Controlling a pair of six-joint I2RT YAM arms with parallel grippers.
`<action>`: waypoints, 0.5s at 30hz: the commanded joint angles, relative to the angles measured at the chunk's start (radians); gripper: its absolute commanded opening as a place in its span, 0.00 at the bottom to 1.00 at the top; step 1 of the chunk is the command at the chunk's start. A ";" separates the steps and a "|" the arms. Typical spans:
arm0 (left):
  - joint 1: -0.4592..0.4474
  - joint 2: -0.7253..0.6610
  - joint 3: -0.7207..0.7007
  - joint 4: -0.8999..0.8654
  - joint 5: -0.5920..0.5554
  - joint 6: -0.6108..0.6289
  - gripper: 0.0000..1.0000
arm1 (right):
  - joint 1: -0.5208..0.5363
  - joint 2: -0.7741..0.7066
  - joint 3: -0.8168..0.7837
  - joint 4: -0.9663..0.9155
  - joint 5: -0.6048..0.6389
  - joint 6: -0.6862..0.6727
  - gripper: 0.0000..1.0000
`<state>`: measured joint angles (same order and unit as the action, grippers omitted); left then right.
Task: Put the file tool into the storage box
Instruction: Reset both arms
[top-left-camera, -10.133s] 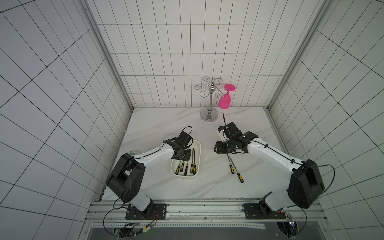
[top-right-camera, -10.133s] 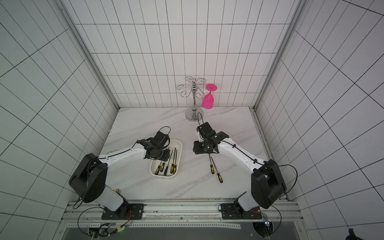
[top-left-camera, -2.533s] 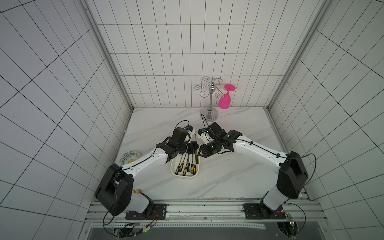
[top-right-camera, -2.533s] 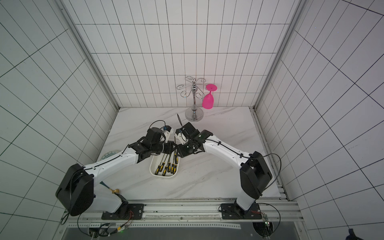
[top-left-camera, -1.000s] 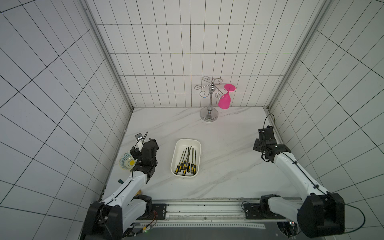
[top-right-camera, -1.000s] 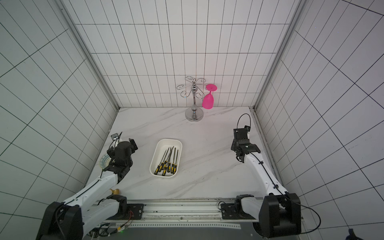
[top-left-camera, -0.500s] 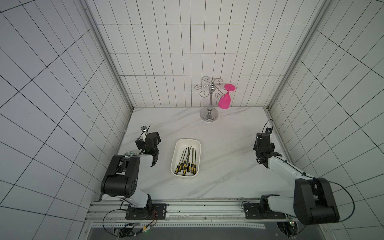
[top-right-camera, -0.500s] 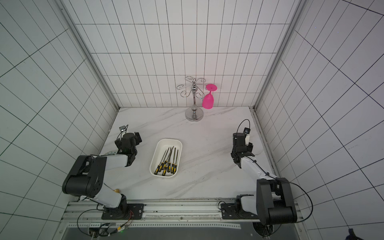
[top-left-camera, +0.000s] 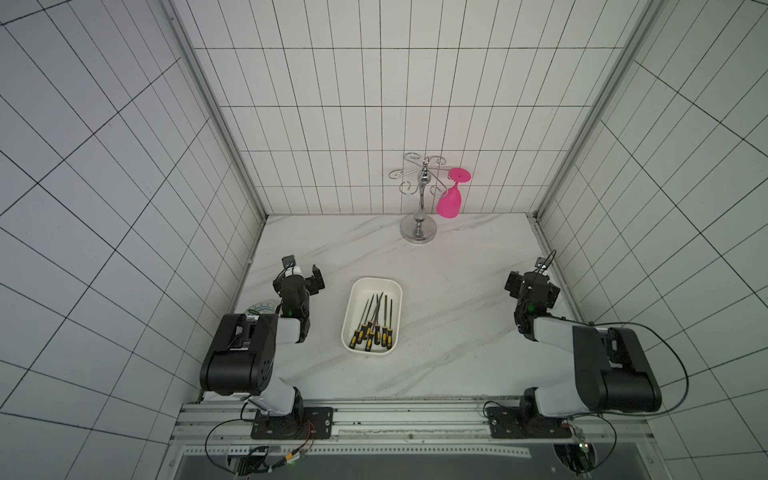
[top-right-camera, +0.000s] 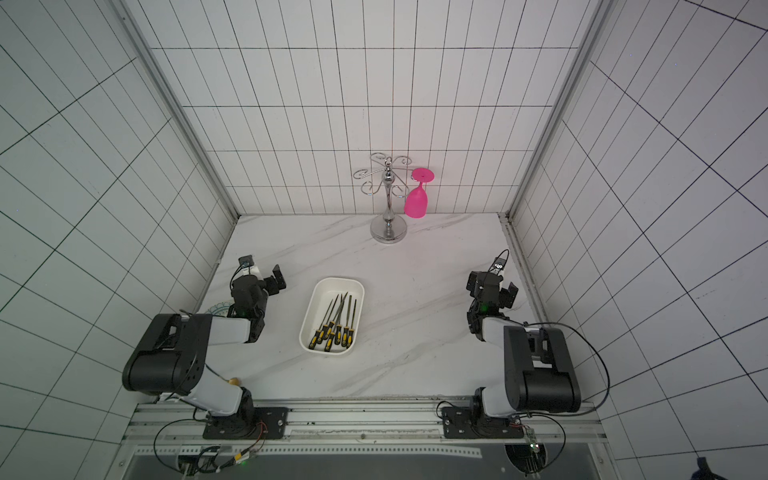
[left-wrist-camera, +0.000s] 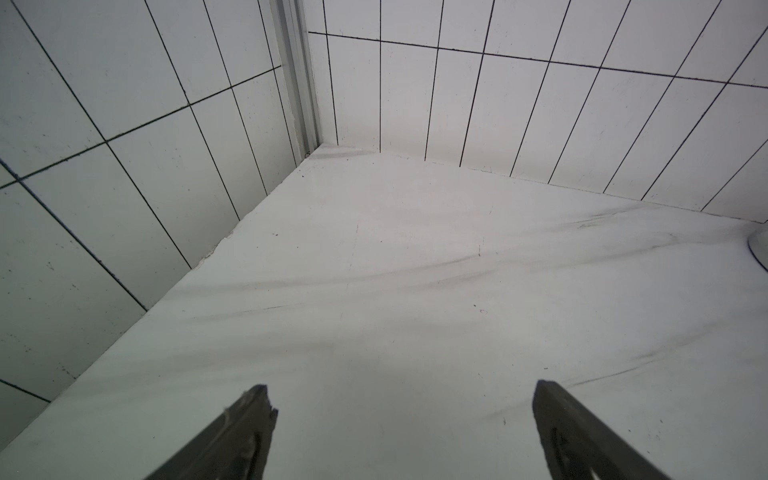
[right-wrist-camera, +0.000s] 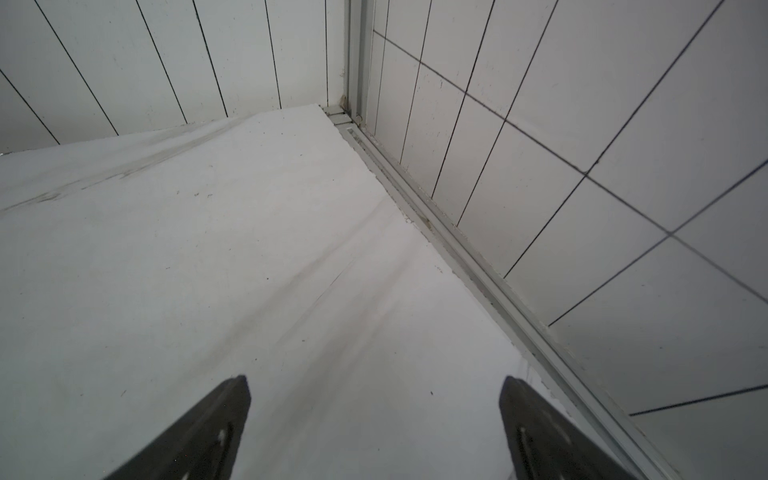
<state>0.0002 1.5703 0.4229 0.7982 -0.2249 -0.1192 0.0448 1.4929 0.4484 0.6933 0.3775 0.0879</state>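
Left gripper (left-wrist-camera: 399, 399) and right gripper (right-wrist-camera: 374, 384) both stand spread wide, holding nothing; I see the file tools (top-left-camera: 375, 320) lying inside the storage box (top-left-camera: 352, 305), well apart from both grippers.

file tools (top-left-camera: 377, 332): black-yellow handles, lying inside | storage box (top-left-camera: 348, 316): white, mid-table

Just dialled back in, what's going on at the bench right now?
Nothing is being handled. Several slim metal files with black-and-yellow handles lie inside the white rounded plastic storage box in the middle of the marbled white table. Both arms sit folded at the sides; the left pincer and right pincer are open and empty. No file shows outside the box.
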 joint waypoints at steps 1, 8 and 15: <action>0.003 -0.013 0.016 -0.013 0.025 0.009 0.99 | -0.023 0.048 -0.047 0.196 -0.152 -0.040 0.99; -0.002 -0.010 0.019 -0.014 0.015 0.012 0.99 | -0.035 0.040 -0.023 0.117 -0.222 -0.046 0.98; -0.021 -0.008 0.016 -0.003 -0.019 0.023 0.99 | -0.036 0.044 -0.027 0.135 -0.221 -0.047 0.99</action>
<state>-0.0189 1.5703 0.4229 0.7891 -0.2314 -0.1112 0.0185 1.5417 0.4282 0.8104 0.1719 0.0517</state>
